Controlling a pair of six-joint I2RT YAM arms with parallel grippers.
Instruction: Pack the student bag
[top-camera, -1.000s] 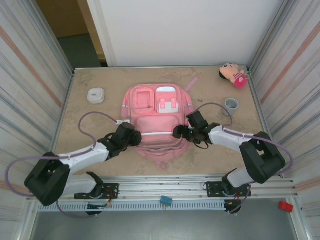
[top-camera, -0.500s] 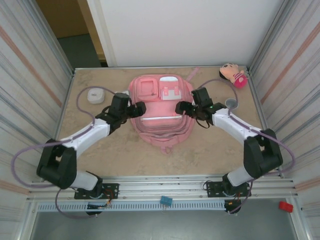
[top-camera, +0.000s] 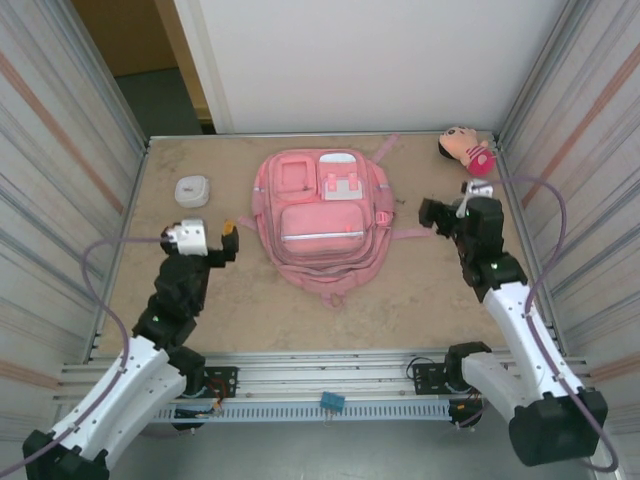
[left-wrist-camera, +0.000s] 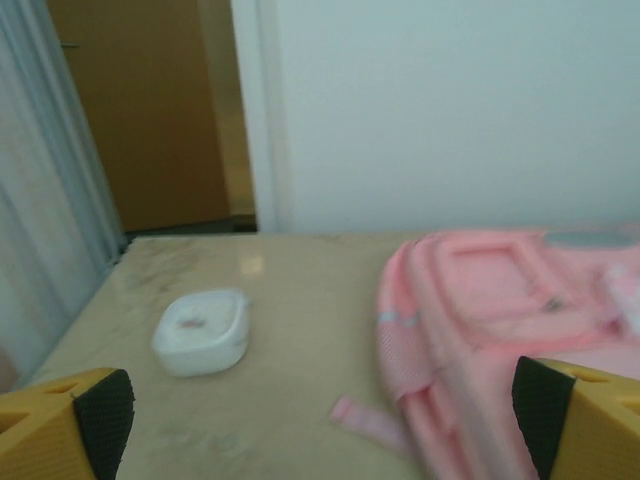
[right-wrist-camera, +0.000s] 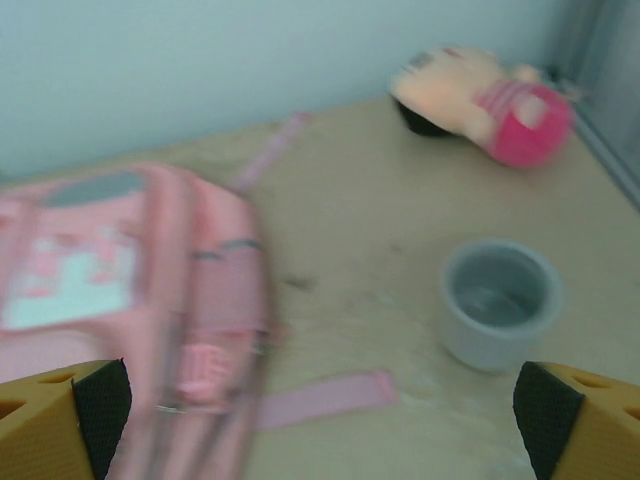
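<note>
Lying flat on the bench (top-camera: 420, 290), the large pink fabric backpack (top-camera: 322, 215) sits between released left fingers (left-wrist-camera: 60, 430) and right fingers (right-wrist-camera: 60, 420), touching neither.

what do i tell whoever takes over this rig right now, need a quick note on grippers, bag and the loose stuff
Grippers: the left gripper is open and empty, left of the student bag. The right gripper is open and empty, right of it, near the grey cup.
Bag: flat in the middle of the table, front pockets up, touched by neither gripper.
Loose items: white case left of the bag, cup to its right, plush doll in the far right corner.
Done: nothing visibly packed; the bag's inside cannot be seen.
Left: probably open the bag and load the loose items.
</note>
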